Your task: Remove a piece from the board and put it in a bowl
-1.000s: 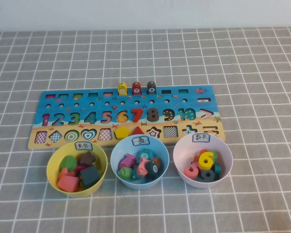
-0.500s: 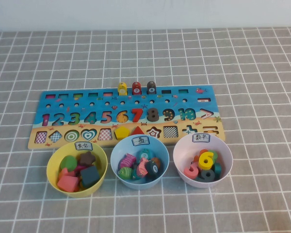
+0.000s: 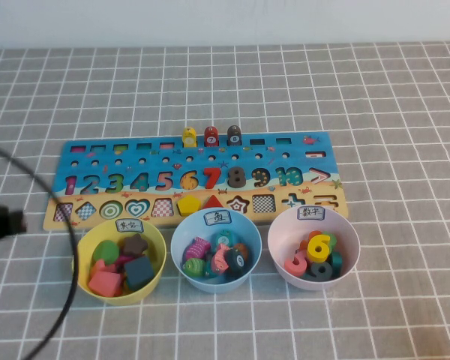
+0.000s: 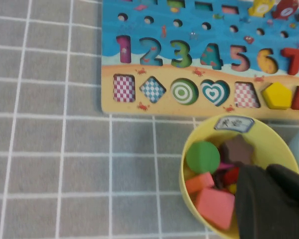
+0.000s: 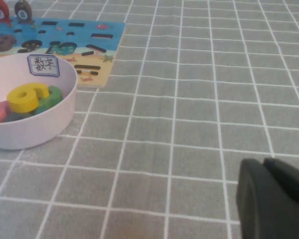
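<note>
Three small blocks stand on the board's (image 3: pixel 195 180) far edge; the yellow piece (image 3: pixel 189 137) is the left one, beside the red block (image 3: pixel 211 136). The light blue bowl (image 3: pixel 216 253) sits just in front of the board, between the yellow bowl (image 3: pixel 118 260) and the pink bowl (image 3: pixel 313 247). The left gripper (image 4: pixel 271 201) hangs over the yellow bowl, the right gripper (image 5: pixel 274 204) over bare cloth right of the pink bowl; neither grips anything.

**Colours Around the Blue Board**

The board (image 3: pixel 195 180) is blue with a tan strip and multicoloured numbers. On its far edge stand the yellow piece (image 3: pixel 189 137), a red block (image 3: pixel 211 136) and a dark brown block (image 3: pixel 234 135). Nearside sit a yellow bowl (image 3: pixel 81 255), the light blue bowl (image 3: pixel 178 244) and a pale pink bowl (image 3: pixel 277 236), on a grey, white-gridded cloth (image 3: pixel 405 150).
</note>
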You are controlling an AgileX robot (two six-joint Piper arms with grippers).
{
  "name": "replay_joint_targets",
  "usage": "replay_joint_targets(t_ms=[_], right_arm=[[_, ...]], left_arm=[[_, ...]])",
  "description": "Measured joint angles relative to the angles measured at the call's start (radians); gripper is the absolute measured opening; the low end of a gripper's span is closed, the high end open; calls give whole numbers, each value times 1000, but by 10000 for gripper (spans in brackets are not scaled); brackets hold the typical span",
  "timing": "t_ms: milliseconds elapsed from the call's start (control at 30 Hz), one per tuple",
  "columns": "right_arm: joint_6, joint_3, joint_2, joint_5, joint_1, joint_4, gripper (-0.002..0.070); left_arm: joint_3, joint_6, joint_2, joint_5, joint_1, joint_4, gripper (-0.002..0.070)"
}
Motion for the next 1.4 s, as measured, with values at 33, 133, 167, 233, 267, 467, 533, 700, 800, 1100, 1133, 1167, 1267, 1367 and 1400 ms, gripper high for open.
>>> replay_joint_targets(t_ms=[33, 133, 167, 233, 267, 467, 533, 700, 800, 1100, 1133, 1167, 1267, 1367, 1400], right_arm=[[0, 0, 0, 0, 0, 0, -17], [0, 0, 0, 0, 0, 0, -17], [0, 0, 0, 0, 0, 0, -17], [0, 0, 0, 0, 0, 0, -17], [0, 0, 0, 0, 0, 0, -17], [0, 0, 0, 0, 0, 0, -17], [0, 0, 0, 0, 0, 0, -17], [0, 0, 0, 0, 0, 0, -17], [0, 0, 0, 0, 0, 0, -17], [0, 0, 0, 0, 0, 0, -17], [0, 0, 0, 0, 0, 0, -17], [0, 0, 0, 0, 0, 0, -17], [0, 0, 0, 0, 0, 0, -17], [0, 0, 0, 0, 0, 0, -17], [0, 0, 0, 0, 0, 0, -17]], left_arm=[[-32, 19, 52, 2, 0, 0, -5], [-135, 71, 201, 8, -6, -13, -5], [-171, 84, 254, 8, -16, -15, -5], [-240, 100, 349, 9, -43, -15, -5], [-280, 104, 402, 10, -63, -15, -5], [-556, 110, 692, 70, -163, -19, -4], [-673, 110, 792, 119, -181, -19, -5], [-932, 110, 1006, 256, -205, -17, -5], [-1078, 108, 1104, 326, -226, -1, -5], [-1408, 42, 1296, 416, -255, 37, -5], [-1437, 39, 1315, 423, -255, 37, -5], [-1462, 37, 1332, 430, -255, 38, -5], [-1495, 28, 1368, 438, -255, 46, -5], [-1501, 24, 1393, 436, -255, 55, 3], [-1501, 24, 1402, 436, -255, 58, 15]])
